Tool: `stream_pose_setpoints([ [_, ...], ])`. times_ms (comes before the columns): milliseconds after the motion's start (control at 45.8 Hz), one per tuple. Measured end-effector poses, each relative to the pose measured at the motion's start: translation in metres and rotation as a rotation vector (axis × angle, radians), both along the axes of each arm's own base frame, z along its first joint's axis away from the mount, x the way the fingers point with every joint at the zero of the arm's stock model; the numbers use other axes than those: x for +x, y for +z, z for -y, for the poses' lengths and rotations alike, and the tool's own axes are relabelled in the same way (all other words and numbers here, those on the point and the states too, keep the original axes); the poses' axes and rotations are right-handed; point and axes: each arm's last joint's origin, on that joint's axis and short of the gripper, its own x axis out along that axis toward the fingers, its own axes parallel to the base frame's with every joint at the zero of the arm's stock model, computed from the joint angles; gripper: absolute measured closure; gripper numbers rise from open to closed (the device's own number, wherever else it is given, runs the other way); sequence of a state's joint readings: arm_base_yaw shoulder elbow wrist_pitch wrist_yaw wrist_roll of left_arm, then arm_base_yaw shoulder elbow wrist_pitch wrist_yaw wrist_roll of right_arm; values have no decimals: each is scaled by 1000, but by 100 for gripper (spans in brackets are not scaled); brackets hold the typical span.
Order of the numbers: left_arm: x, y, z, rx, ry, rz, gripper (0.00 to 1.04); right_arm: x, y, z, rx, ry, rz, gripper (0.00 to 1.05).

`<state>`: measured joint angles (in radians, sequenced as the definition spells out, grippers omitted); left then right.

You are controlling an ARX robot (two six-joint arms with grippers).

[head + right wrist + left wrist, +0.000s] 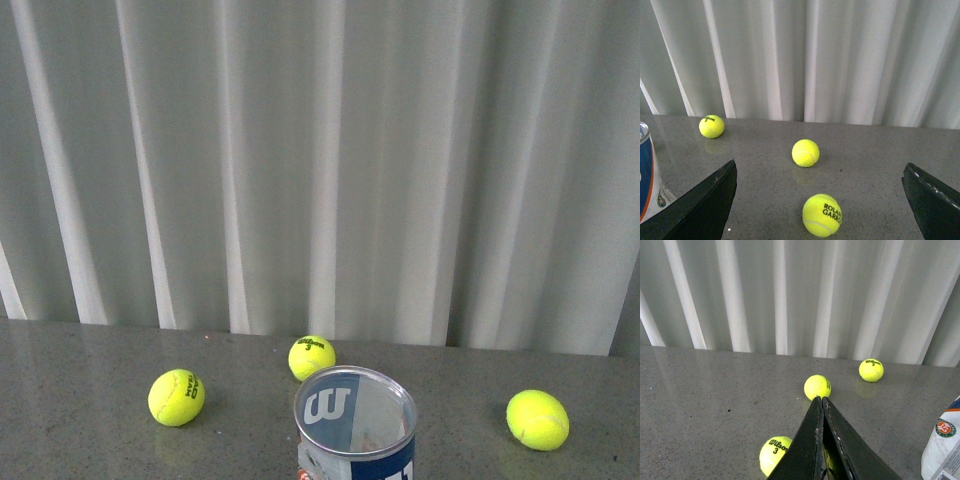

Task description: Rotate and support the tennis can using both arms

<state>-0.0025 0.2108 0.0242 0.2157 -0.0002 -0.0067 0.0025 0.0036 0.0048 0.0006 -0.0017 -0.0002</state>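
Behind everything you have a pale pleated curtain (300,160), and below it a grey speckled worktop (80,360) that carries the whole scene. In the front view the tennis can (355,425) stands upright at the near edge, a little right of centre, its open mouth ringed by a silver rim and a white "W" on blue showing through the clear wall; its lower part is cut off by the picture's edge. Neither arm shows in that view.

Three yellow-green balls lie around the can. The left ball (177,397) sits well apart from it, the middle ball (312,358) lies just behind the rim, and the right ball (538,419) rests off to the other side, apart.

Your left tool (821,405) is closed — its two flat black fingers (807,445) press together to a point and grip nothing. From its wrist camera a ball lies just beyond the tip, another farther off, and a third close under the fingers, with the can's label at the frame edge.

Your right tool (820,200) is spread wide — one finger shows at each side of its wrist picture, with nothing between them but bare worktop and balls. The can edges into that picture beside one finger; whether they touch you cannot tell.
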Motion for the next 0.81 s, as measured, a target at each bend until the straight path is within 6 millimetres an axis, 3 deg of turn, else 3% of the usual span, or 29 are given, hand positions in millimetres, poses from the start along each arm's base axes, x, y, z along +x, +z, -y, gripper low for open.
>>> stream_pose_setpoints([
  [502,-14,-3,0,1,0,-7,101,0,0,0,0,0,0,7],
  [677,-14,-3,0,2,0,-8,63,0,0,0,0,0,0,7],
  [807,-14,-3,0,2,0,-8,44,0,0,0,0,0,0,7],
])
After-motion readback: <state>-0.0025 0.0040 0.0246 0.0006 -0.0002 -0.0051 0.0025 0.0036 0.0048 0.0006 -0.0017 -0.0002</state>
